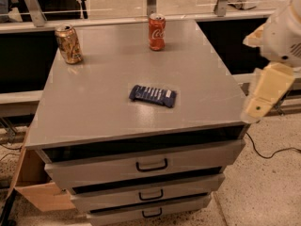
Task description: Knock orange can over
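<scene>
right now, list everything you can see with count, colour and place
orange can: one, golden-orange and brown, upright, far left corner of the cabinet top
red can: one, red with white script, upright, far edge near the middle
packet: one, dark blue, flat near the middle of the top
cabinet: one, grey, centre of view
drawers: three, grey with dark handles, cabinet front
box: one, brown cardboard, on the floor at the lower left
cable: one, black, on the floor at the right
arm: one, cream, right edge of view
pincer: one, cream, beside the cabinet's front right corner, far from both cans
</scene>
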Motion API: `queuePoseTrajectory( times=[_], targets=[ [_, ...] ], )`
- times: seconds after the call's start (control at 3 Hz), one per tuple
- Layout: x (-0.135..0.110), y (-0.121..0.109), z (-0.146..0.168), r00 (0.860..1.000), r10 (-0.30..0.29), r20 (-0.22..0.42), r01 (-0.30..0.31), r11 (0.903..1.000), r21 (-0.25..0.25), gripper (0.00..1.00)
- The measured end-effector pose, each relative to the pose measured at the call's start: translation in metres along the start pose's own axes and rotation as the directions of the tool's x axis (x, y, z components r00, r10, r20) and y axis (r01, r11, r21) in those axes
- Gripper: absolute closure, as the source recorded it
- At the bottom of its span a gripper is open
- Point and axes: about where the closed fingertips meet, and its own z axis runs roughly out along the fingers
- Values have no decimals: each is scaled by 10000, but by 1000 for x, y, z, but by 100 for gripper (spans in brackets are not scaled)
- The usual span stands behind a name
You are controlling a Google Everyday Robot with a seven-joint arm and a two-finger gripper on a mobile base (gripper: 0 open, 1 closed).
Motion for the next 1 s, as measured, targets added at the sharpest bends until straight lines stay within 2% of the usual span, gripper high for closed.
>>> queuePoseTrajectory(
  times=[0.33,0.67,1.0],
  targets=[
    [-57,-25,28,9951,-184,971,170,9997,152,0],
    [-137,-48,65,9745,-637,2150,589,9979,287,0],
    [-211,-65,92,9469,-1138,3007,1127,9934,210,0]
  ],
)
